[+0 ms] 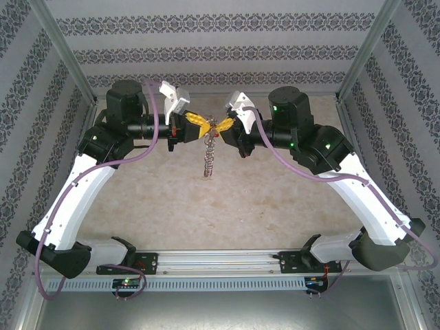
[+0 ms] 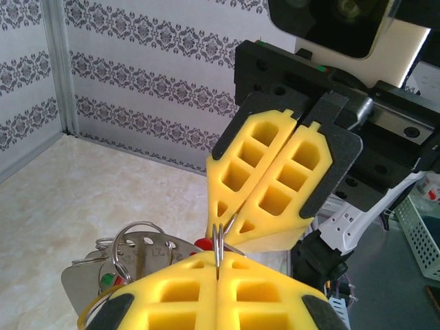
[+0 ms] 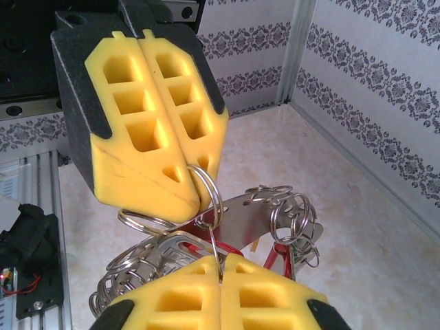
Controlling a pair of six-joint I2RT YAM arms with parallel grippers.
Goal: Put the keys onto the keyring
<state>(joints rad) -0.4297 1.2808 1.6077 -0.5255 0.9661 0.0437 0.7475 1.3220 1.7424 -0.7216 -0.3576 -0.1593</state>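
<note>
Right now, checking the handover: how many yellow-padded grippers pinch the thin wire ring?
2: left gripper from the left, right gripper from the right, jaws shut on the thin silvery wire ring.

Scene's lit bright and even from overhead, shadows kept soft; nearest yellow pads point(image 2: 172, 295) are rendered a bit blurry.

The left claw point(image 1: 198, 124) and the right claw point(image 1: 225, 126) meet tip to tip above the far middle of the desk point(image 1: 289, 206), the left claw on the left. Each is pinched onto the top loop of the keyring point(image 1: 209, 155), which sits between them. The rest of the keyring hangs straight down from that meeting point toward the desk, with the keys point(image 3: 273, 261) bunched among its loops beneath the claws.
</note>
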